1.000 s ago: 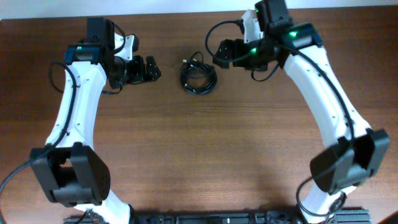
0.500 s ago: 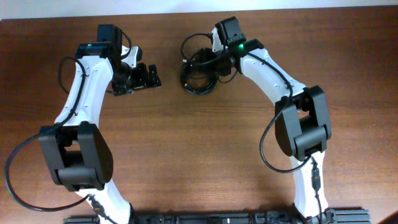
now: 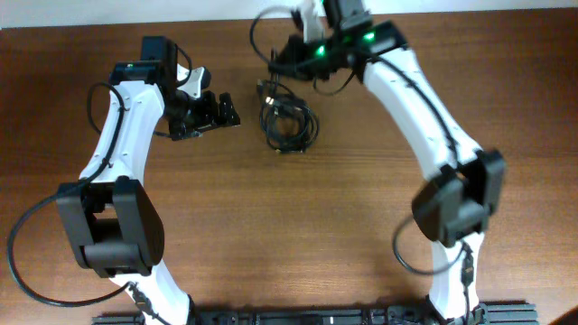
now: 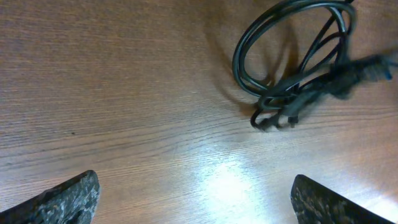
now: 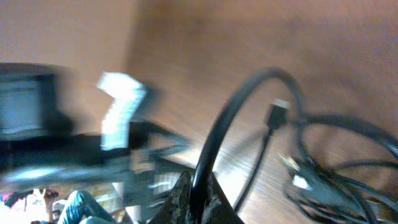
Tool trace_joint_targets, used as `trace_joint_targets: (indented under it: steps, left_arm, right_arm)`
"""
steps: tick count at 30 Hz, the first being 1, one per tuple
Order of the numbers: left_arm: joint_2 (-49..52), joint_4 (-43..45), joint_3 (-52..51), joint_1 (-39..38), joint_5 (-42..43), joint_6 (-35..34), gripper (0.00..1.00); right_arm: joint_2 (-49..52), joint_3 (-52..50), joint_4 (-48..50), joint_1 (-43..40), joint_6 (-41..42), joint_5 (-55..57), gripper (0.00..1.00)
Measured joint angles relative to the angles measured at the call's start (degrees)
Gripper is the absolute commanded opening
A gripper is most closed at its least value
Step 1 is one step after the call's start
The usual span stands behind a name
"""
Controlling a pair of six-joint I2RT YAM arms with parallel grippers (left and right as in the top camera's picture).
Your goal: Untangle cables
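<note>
The left tool [image 3: 221, 111] gapes wide and empty, hovering near the cables [image 3: 287, 119], a knotted coil on the desk [image 3: 361, 226] toward its far edge. Right of that, the right tool [image 5: 196, 188] is clamped on one strand. By my reading, a first strand is being drawn out. Next, the left tool should pin the coil.

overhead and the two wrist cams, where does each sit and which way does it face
Overhead: above the table, looking straight down at the cables; left arm and right arm show.
Left wrist: on the left arm, facing table and cables; open left gripper at the bottom corners.
Right wrist: on the right arm, looking past the right gripper, shut on the cables.
Shared: all three show the cables.
</note>
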Motion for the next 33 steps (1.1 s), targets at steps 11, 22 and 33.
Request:
trace_joint_targets:
  steps: [11,22,33]
  left_arm:
    - [0.0,-0.85,0.0,0.0,0.52,0.0,0.99]
    - [0.04,-2.56,0.0,0.02,1.84,0.0,0.99]
    - [0.11,-4.22,0.02,0.0,11.47,0.09,0.99]
  right_arm:
    - [-14.84,11.74,3.61,0.02,-0.59,4.11,0.04]
    - [-15.13,25.11,5.88,0.09,2.8,8.81,0.04]
    - [-12.28,27.82,-19.8,2.97,1.9,28.89,0.04]
